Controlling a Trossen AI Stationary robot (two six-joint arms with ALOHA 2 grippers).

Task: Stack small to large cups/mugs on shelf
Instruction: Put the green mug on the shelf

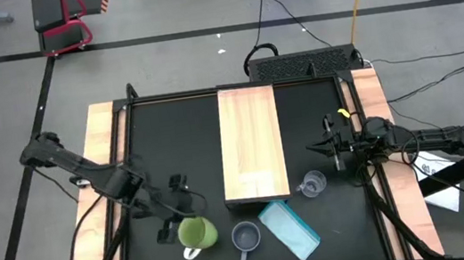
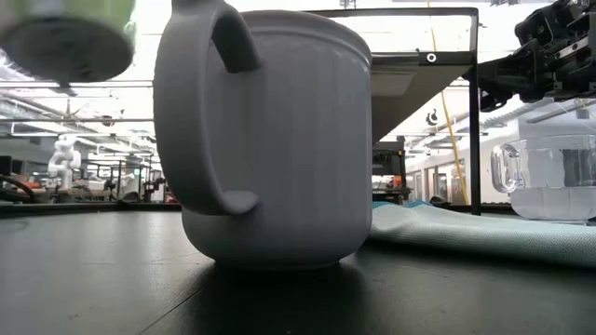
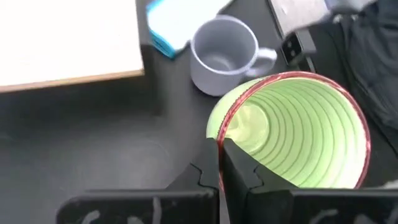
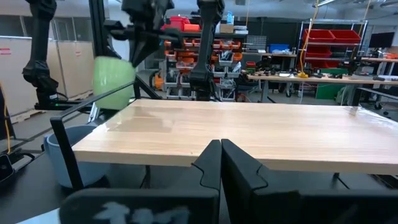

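Note:
The bright green mug [image 1: 197, 233] is lifted at the table's near left, and its underside [image 2: 65, 37] shows high in the low view. My left gripper [image 3: 219, 167] is shut on its rim. The grey-blue mug [image 1: 245, 236] stands upright on its base on the black table, right of the green one. The small clear glass cup [image 1: 312, 184] stands by the shelf's near right corner. The light-wood shelf [image 1: 253, 150] lies along the table's middle. My right gripper [image 4: 219, 158] is shut, holds nothing, and hovers right of the shelf. My left gripper holds the green mug by its rim [image 3: 219, 138], on the side nearest the arm. One finger [image 3: 244, 177] is inside the mug and the other [image 3: 198, 180] outside, pinching the wall. The fingers come slanting down from the far left. The mug is lifted clear of the table.
A flat light-blue rectangular object [image 1: 290, 228] lies between the grey-blue mug and the glass cup, near the shelf's near end. Wooden strips [image 1: 104, 165] border the table's left and right sides. A black frame post [image 2: 475, 112] stands behind.

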